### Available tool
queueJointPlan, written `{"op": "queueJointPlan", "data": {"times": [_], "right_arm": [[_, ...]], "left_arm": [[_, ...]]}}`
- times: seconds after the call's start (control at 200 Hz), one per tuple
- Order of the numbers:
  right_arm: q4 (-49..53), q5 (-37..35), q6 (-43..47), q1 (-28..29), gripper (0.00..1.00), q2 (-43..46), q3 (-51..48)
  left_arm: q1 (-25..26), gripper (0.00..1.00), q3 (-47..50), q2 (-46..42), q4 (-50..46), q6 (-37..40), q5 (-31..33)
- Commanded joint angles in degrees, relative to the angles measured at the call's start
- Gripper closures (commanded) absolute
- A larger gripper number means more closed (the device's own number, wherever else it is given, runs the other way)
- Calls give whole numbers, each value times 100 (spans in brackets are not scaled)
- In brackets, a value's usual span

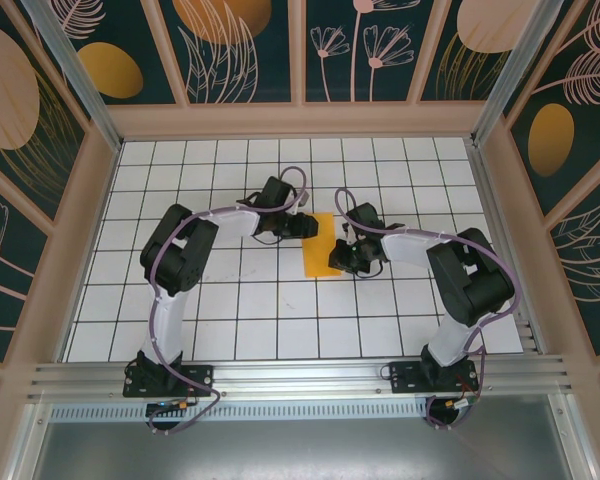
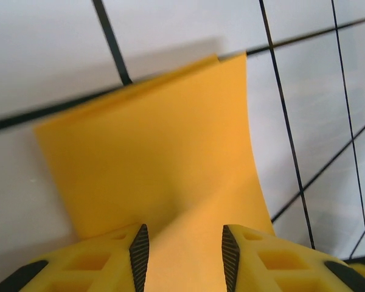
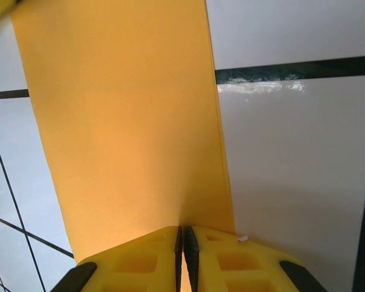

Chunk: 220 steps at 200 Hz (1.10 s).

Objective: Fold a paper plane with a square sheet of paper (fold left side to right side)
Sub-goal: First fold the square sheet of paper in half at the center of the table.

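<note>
Surface: white tiled table with black grid, floral wall panels round it.
Item 1: square sheet of paper, orange, folded to a strip, mid-table btwn your two grippers.
Item 2: your L gripper, at sheet's far-left end, jaws apart, paper lying in the gap.
Item 3: your R gripper, jaws nearly closed over sheet's face.
</note>
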State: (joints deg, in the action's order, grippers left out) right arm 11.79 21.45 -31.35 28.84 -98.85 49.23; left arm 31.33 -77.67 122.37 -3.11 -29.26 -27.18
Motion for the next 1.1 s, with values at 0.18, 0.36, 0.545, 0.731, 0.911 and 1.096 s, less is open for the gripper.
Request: {"op": "queueJointPlan", "data": {"times": [0.18, 0.36, 0.545, 0.731, 0.911, 1.096], "right_arm": [[466, -475, 147, 8, 83, -351, -217], [430, -437, 138, 10, 83, -336, -227], [83, -170, 97, 11, 81, -182, -188], [-79, -120, 128, 3, 77, 366, 160], [236, -585, 250, -168, 60, 894, 315], [272, -622, 305, -515, 48, 1097, 90]], "left_arm": [[-459, 58, -738, 631, -119, -66, 448], [-591, 58, -983, 862, -119, -126, 466], [-654, 55, -963, 502, -182, -13, 465], [-690, 52, -466, -519, -207, 113, 690], [-690, 53, 731, -1511, 445, -238, 344], [-433, 54, 1443, -1546, 1287, -729, -492]]}}
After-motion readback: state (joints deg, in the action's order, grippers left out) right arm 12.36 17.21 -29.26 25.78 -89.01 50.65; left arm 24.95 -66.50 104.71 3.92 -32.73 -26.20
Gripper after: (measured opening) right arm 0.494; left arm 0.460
